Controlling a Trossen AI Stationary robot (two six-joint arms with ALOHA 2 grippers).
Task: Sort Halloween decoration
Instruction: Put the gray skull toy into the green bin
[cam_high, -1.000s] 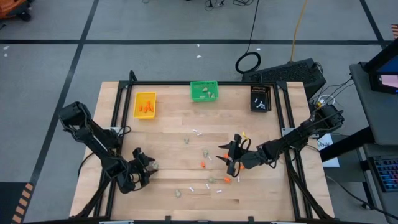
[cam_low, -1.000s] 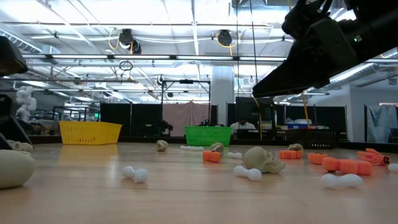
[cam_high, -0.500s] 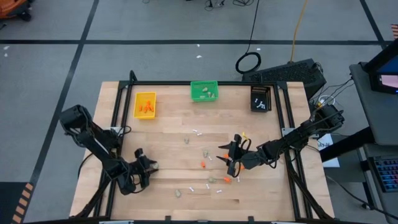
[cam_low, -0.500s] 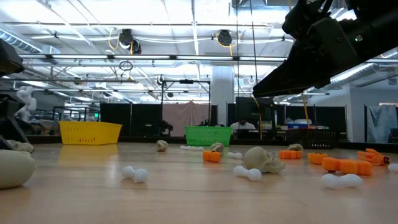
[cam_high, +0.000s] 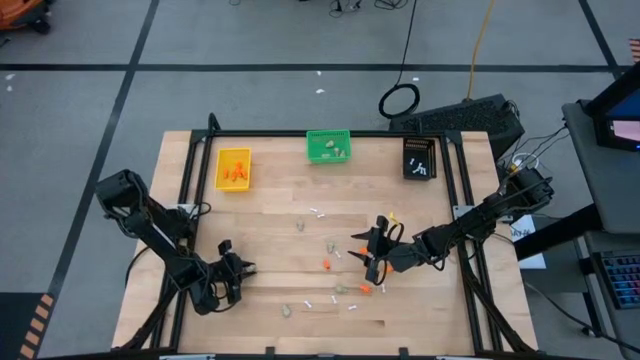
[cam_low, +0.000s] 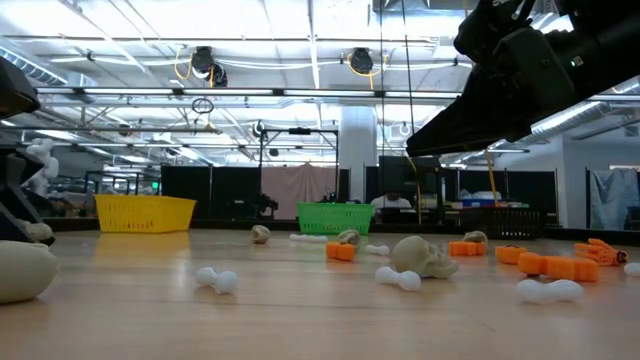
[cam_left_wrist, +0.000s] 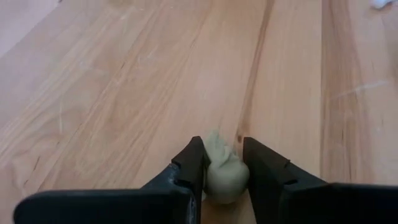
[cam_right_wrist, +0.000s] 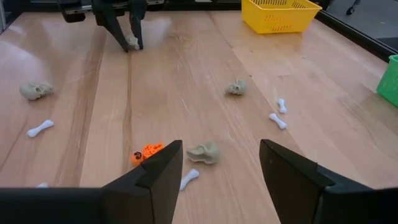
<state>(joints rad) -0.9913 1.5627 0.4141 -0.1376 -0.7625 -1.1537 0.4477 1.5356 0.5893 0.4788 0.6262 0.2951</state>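
My left gripper (cam_high: 243, 267) is at the table's near left, shut on a beige-grey rounded lump (cam_left_wrist: 225, 177) of the Halloween decoration. My right gripper (cam_high: 368, 250) hangs open over the middle right, above scattered pieces, and holds nothing. Orange bits (cam_high: 326, 264), white sticks (cam_high: 316, 212) and more lumps (cam_high: 299, 226) lie loose on the wood. In the right wrist view, the left gripper (cam_right_wrist: 130, 37) shows far off, with the lump between its tips. My left gripper pinches the lump's two sides (cam_left_wrist: 211, 169) between its two fingers. The fingers slant down toward the table. The lump sits on the wood (cam_left_wrist: 124, 93), its narrower end pointing out past the fingertips.
Along the far edge stand a yellow bin (cam_high: 233, 168), a green bin (cam_high: 328, 147) and a black bin (cam_high: 419, 158). A larger pale lump (cam_low: 22, 270) lies close to the low camera. Most loose pieces lie in the middle and near the front.
My left gripper has shut its fingers from a wide gap onto the beige-grey lump, rolling a little without leaving its place. The lump has stayed where it lay on the table.
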